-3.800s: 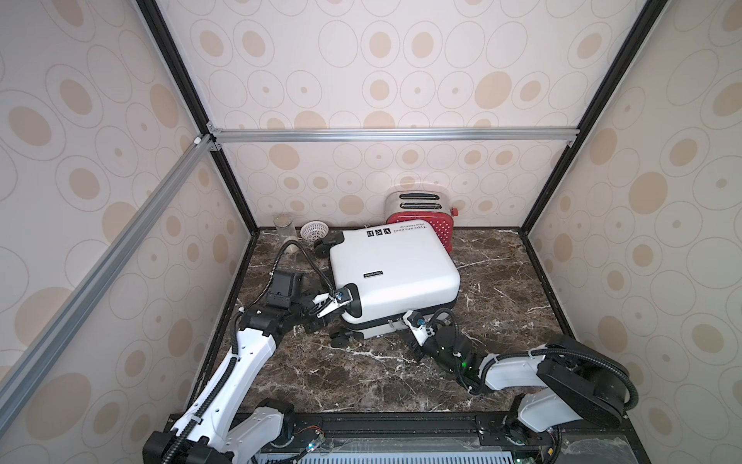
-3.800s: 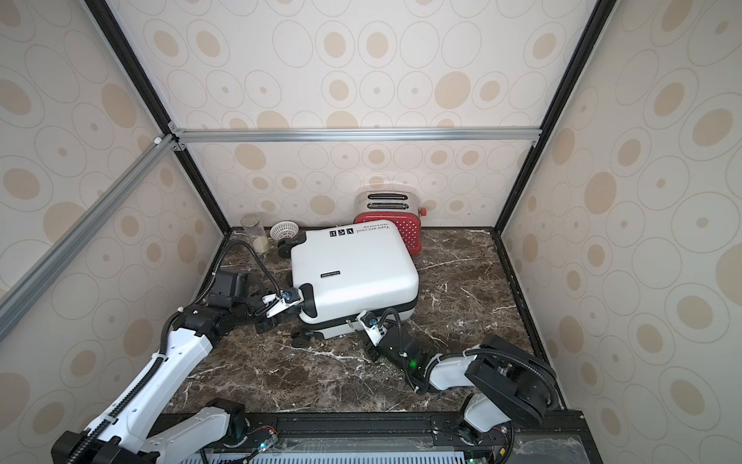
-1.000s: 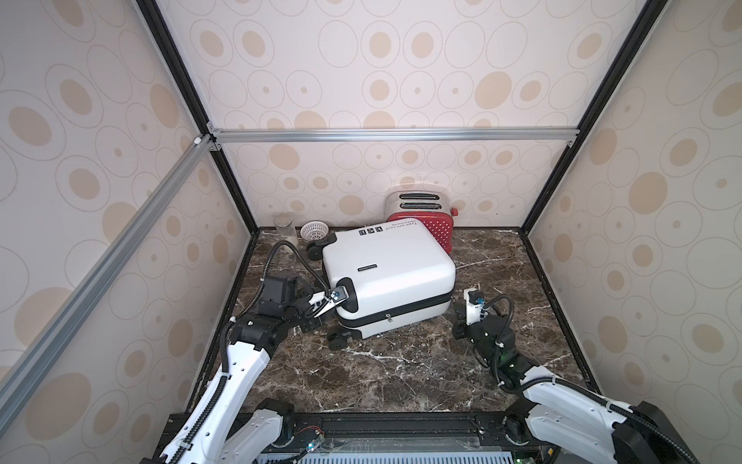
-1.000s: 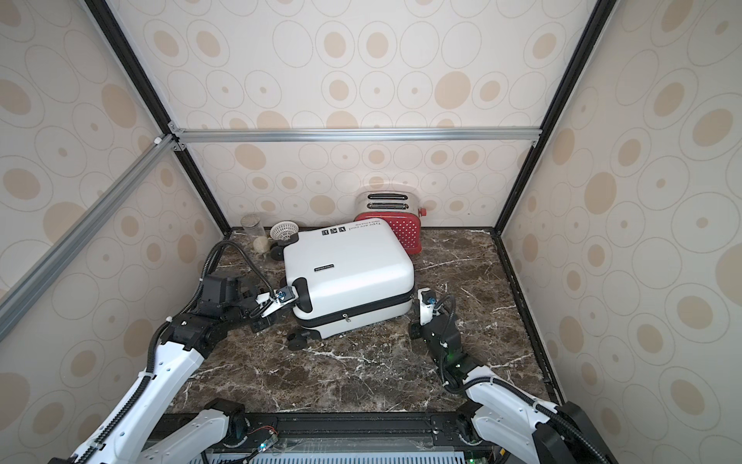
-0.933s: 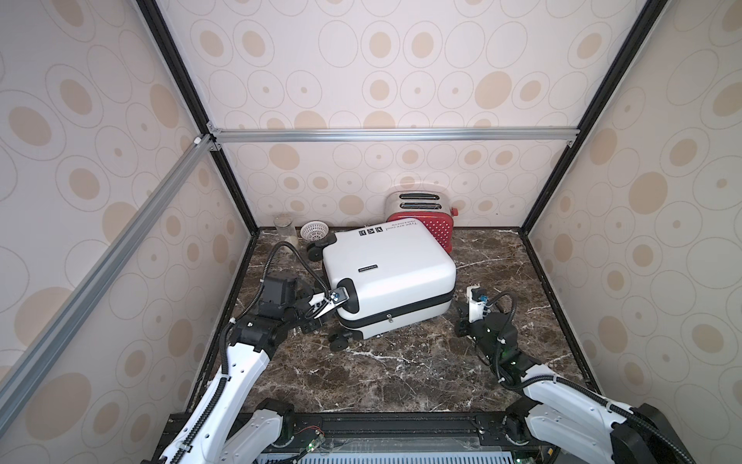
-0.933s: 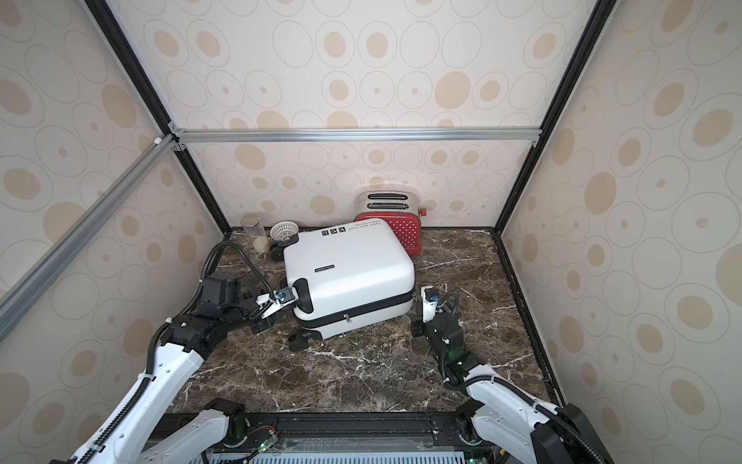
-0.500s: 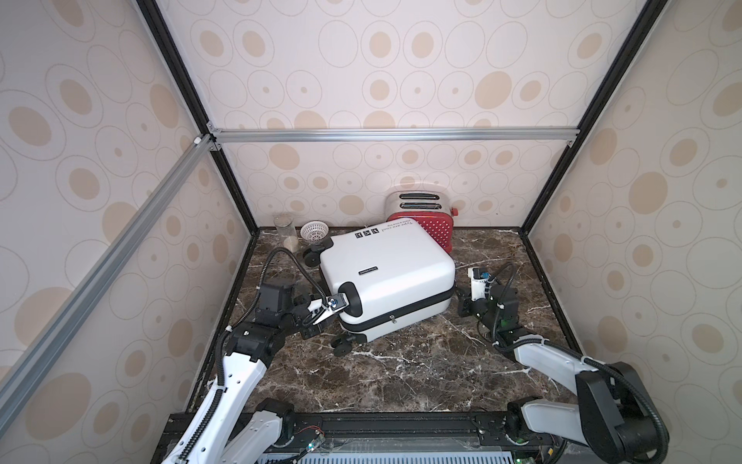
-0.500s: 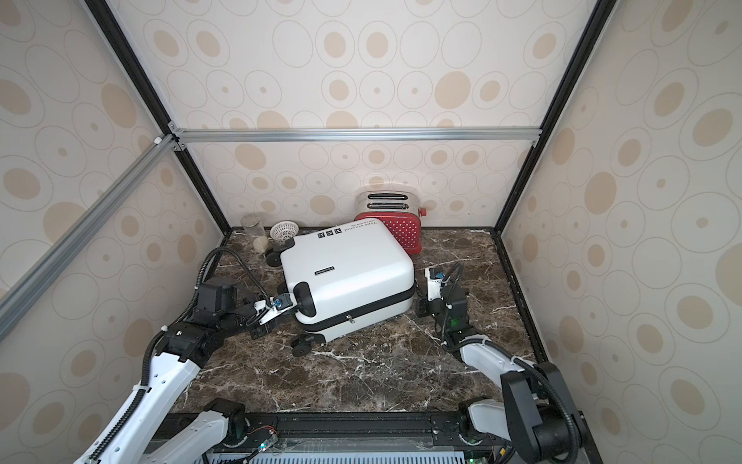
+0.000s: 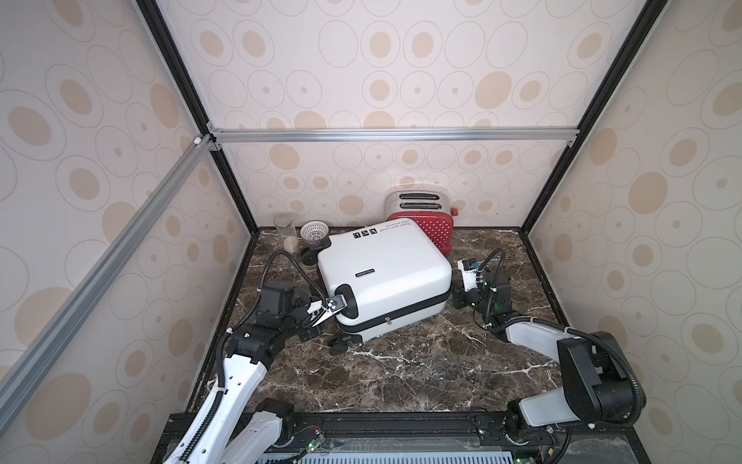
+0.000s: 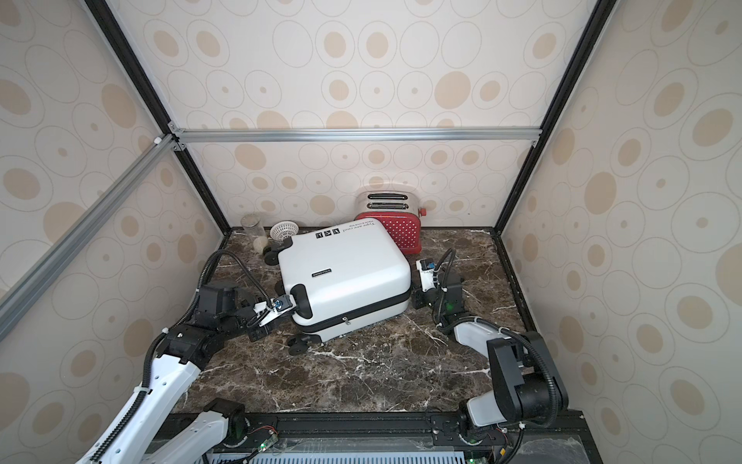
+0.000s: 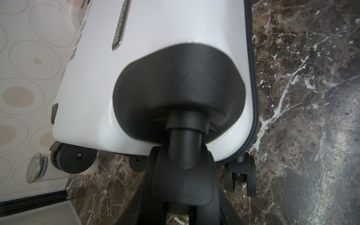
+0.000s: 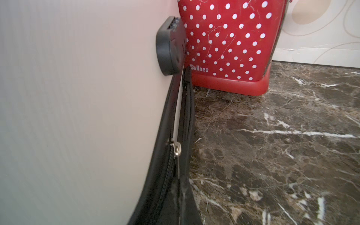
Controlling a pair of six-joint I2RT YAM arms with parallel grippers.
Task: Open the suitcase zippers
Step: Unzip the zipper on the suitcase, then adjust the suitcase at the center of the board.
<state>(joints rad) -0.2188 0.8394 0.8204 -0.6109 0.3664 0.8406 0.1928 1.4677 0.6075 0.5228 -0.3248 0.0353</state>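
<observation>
Currently the suitcase [image 9: 381, 265], lying flat at the back of the counter [image 9: 421, 369] just beside the red toaster [image 9: 433, 233], is being gripped by the left hand [image 9: 330, 311], which is being pinched onto a black caster [image 11: 183, 144]. The right hand [image 9: 455, 299] is being pressed together at the zippers [image 12: 169, 175], close to a silver pull tab [image 12: 176, 149]; whether the tab is being clamped cannot be told.

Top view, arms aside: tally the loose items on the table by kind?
suitcase: 1
toaster: 1
jar: 1
strainer: 1
Total: 4
</observation>
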